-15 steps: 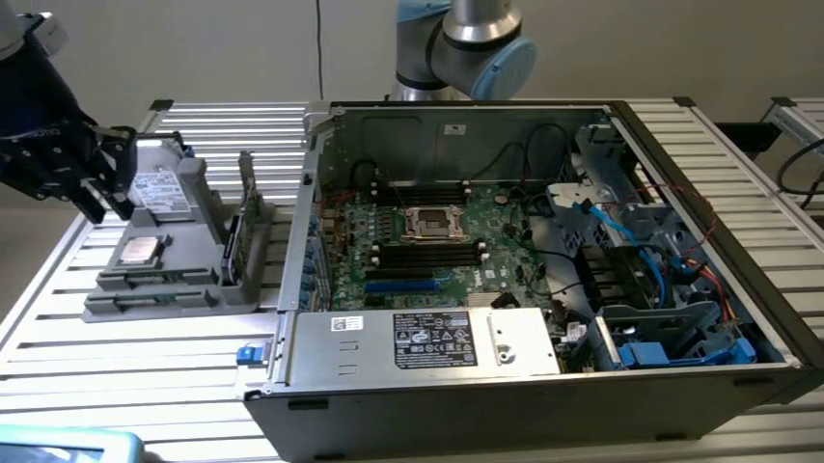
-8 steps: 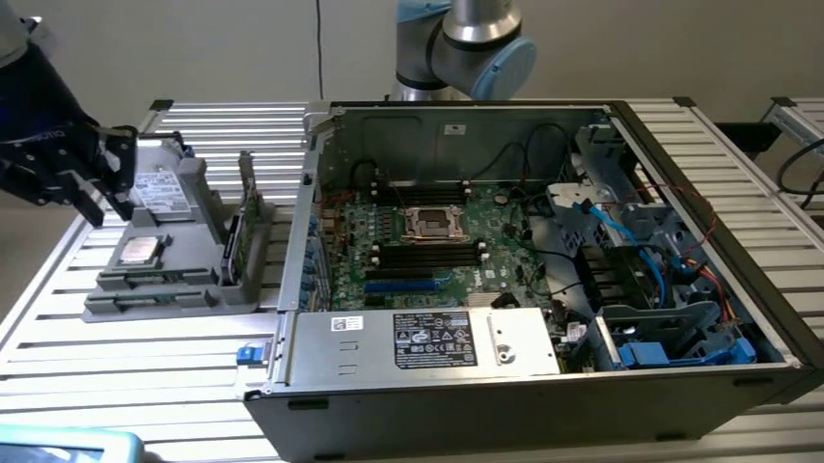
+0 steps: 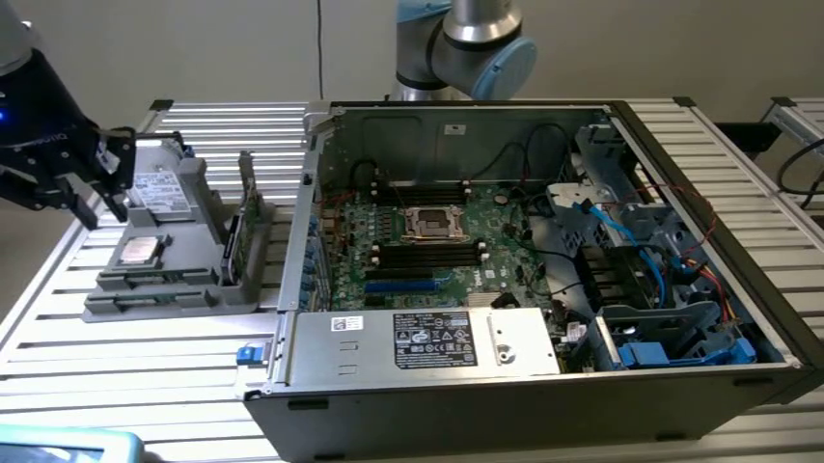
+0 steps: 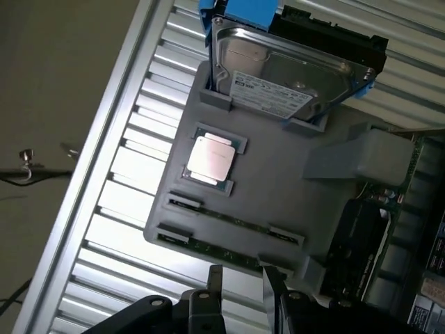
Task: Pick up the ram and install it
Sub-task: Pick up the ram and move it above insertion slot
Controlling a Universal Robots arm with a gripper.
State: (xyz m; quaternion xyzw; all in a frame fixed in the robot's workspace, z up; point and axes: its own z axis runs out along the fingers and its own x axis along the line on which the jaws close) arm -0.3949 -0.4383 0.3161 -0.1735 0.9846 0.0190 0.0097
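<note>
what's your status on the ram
Gripper open, empty, over edge of gray fixture. Ram lies in the outer slot, untouched. CPU and hard drive sit apart from it, not blocking.

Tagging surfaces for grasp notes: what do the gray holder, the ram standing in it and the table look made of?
Gray holder: matte gray plastic, perhaps moulded or printed; dull, no glare.
Ram: green circuit board, seen edge-on as a thin green strip in its slot.
Table: bare metal slats, probably aluminium; bright, brushed sheen.

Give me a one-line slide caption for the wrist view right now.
Open hand near the ram slotted in the gray holder, which also carries a processor chip and a hard drive.
</note>
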